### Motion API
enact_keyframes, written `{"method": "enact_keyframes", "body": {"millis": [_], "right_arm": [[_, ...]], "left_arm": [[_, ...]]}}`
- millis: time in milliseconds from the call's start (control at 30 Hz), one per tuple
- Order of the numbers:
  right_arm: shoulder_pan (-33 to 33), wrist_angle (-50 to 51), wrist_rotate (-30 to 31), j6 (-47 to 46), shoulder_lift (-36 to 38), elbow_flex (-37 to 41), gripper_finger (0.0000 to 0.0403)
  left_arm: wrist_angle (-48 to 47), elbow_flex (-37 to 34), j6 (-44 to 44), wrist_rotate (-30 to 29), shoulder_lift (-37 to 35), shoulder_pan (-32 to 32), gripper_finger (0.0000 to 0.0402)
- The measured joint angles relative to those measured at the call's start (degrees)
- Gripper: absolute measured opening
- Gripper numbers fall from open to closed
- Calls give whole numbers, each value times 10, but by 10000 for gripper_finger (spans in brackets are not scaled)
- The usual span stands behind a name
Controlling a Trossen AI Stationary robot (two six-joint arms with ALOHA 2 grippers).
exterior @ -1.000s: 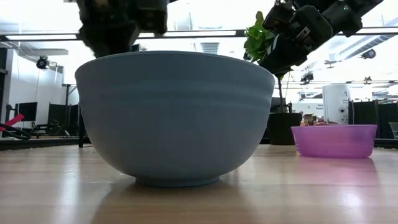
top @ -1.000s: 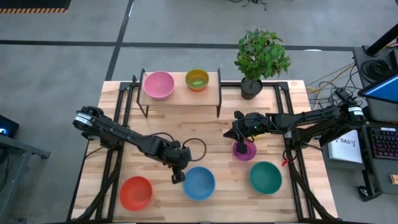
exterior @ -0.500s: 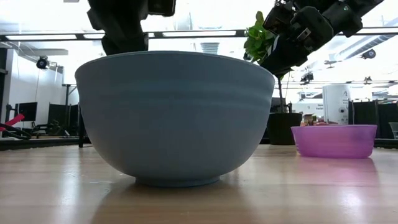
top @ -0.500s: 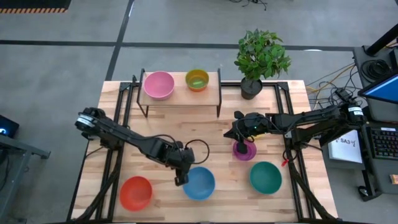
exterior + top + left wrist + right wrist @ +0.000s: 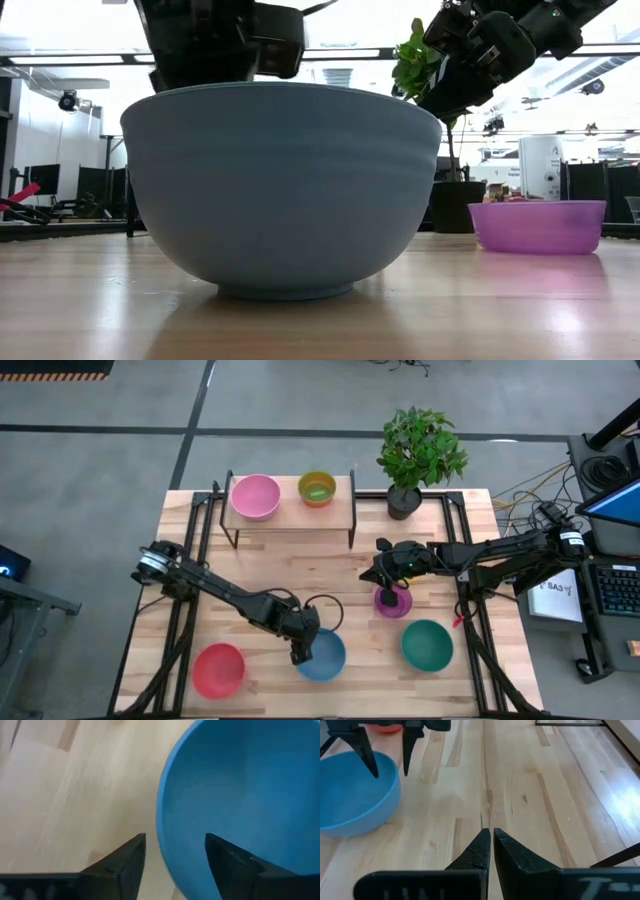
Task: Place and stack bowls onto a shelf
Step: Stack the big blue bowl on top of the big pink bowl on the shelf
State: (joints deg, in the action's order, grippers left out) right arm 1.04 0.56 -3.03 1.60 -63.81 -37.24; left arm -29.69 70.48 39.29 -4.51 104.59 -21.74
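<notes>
The left gripper (image 5: 303, 652) is spread wide astride the near rim of the large round blue plastic bowl (image 5: 322, 655), which stands on the plank tabletop (image 5: 350, 575) well apart from the light-wood shelf (image 5: 290, 510). One finger (image 5: 227, 862) should be lowered inside and one outside before closing. Since the earlier frame, the gripper has advanced onto the rim. The right gripper (image 5: 389, 600), fingers pressed together, is seen over the small purple plastic bowl (image 5: 393, 603).

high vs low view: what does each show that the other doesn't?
High only: the shelf with the pink bowl and an orange bowl holding green, plus the red-orange bowl and teal bowl on the table.
Low only: the room behind.
Both: blue bowl with the left hand open over its rim, purple bowl under the right hand, the plant.
</notes>
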Motion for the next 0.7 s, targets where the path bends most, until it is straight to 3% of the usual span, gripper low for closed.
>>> {"method": "enact_keyframes", "body": {"millis": [100, 233, 433, 700], "right_arm": [[0, -2, 0, 7, 0, 0, 11], [1, -9, 0, 11, 0, 0, 11], [1, -13, 0, 14, 0, 0, 11], [1, -13, 0, 15, 0, 0, 11]], "left_arm": [[7, 0, 2, 8, 3, -1, 130], [9, 0, 8, 8, 0, -1, 22], [0, 12, -28, 10, -12, -2, 2], [-120, 59, -109, -10, -99, 53, 1]]}}
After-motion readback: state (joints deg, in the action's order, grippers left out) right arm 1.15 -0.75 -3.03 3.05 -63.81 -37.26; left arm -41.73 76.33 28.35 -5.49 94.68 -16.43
